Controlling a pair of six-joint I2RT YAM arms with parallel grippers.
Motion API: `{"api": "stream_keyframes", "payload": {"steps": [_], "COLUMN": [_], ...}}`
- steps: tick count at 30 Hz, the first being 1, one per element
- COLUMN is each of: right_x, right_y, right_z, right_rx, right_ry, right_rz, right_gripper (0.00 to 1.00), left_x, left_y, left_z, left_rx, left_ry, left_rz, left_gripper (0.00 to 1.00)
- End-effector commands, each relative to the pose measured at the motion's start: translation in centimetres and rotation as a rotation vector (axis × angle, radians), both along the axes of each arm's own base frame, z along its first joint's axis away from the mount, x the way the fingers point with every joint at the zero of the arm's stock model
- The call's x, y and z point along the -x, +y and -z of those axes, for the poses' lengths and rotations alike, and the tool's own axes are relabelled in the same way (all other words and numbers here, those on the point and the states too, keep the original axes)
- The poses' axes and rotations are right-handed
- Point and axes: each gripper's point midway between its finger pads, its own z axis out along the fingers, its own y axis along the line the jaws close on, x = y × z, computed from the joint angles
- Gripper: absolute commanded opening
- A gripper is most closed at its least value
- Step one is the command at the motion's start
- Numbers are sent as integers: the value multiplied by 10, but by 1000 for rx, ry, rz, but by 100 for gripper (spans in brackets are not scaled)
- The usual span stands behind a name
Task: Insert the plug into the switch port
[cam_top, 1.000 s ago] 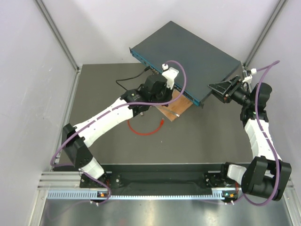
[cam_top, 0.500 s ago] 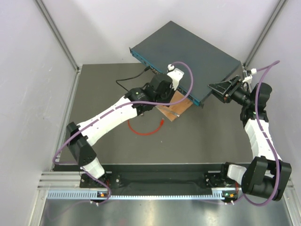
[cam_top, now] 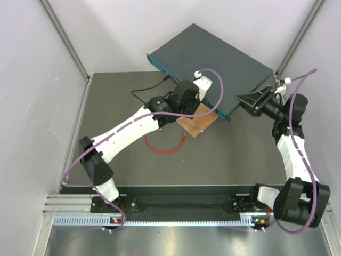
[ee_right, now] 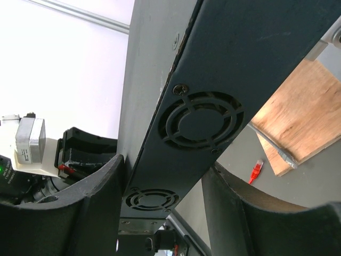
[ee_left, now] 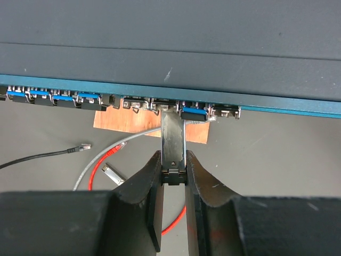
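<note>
Top external view: the switch box sits tilted over the counter's far edge, its right end clamped in the right gripper. Nearer, the left gripper pinches a grey connector whose tip meets a switch port. The red plug lies loose on the counter, well off its edges.

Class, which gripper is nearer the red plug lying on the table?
Left. The left gripper sits at the switch front, just beyond the red plug, jaws shut on a grey connector. The right gripper clamps the switch's right end.
</note>
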Motion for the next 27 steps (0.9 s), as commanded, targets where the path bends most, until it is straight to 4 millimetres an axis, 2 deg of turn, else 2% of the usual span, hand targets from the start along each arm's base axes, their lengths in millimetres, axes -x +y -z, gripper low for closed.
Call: {"api": "stream_keyframes", "payload": {"steps": [1, 8, 12, 22, 27], "right_x": [12, 13, 14, 15, 15], "right_y": [22, 24, 25, 28, 29], "right_z": [-14, -13, -11, -10, -9], "right_rx": [85, 83, 80, 77, 79], "right_ry": [-144, -142, -134, -130, -130], "right_rz": [-95, -101, -104, -115, -118], "right_gripper": [0, 0, 0, 0, 0], "left_x": [-33, -39, -44, -53, -49], "left_y": [-42, -46, -50, -61, -68], "left_z": [-79, -73, -78, -99, -112], "left_rx": [252, 262, 300, 405, 466], "left_ry": [-214, -211, -223, -299, -322], "left_rz": [14, -11, -24, -18, 25], "left_gripper": [0, 0, 0, 0, 2]}}
